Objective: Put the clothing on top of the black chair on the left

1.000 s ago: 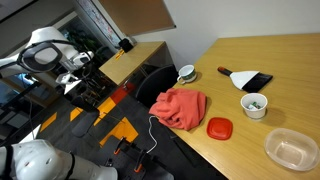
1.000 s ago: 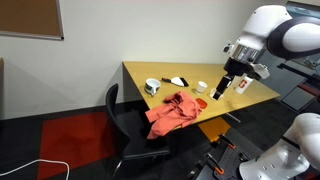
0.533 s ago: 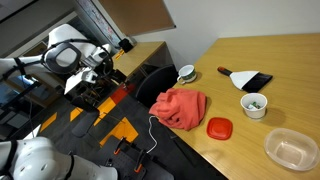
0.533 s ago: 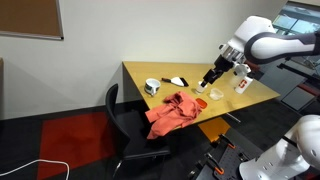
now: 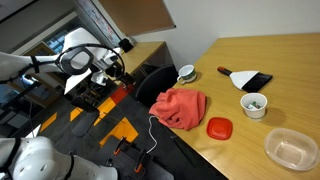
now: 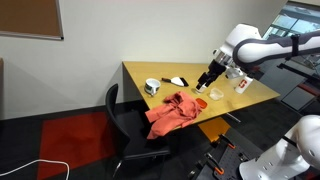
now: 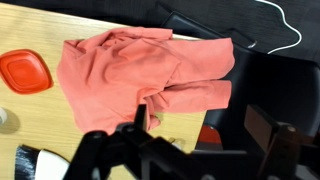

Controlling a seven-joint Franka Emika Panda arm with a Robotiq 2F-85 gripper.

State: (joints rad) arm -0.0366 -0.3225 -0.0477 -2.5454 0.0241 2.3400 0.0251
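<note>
1. The shirt (image 5: 182, 107) is a salmon-red heap at the near edge of the wooden table (image 5: 265, 55). In an exterior view it (image 6: 172, 112) spills off that edge and hangs down towards the chair's seat.
2. The black chair (image 6: 130, 125) is pushed up to the table right beside the shirt. Its back (image 5: 155, 85) rises just beside the cloth.
3. The gripper (image 6: 207, 80) hangs in the air above the table, apart from the shirt and touching nothing.
4. From the wrist camera its two dark fingers (image 7: 140, 118) stand wide apart with nothing between them, so the gripper (image 7: 200, 125) looks open and empty. The shirt (image 7: 140, 75) is spread out beneath it, mostly on the wood, with one end over the dark chair (image 7: 275, 85).
5. A flat red lid (image 5: 219, 127) lies on the table just beside the shirt.
6. Farther along the table sit a white bowl (image 5: 254, 105), a mug (image 5: 186, 73) and a clear plastic tub (image 5: 290, 148), all well apart from the cloth.
</note>
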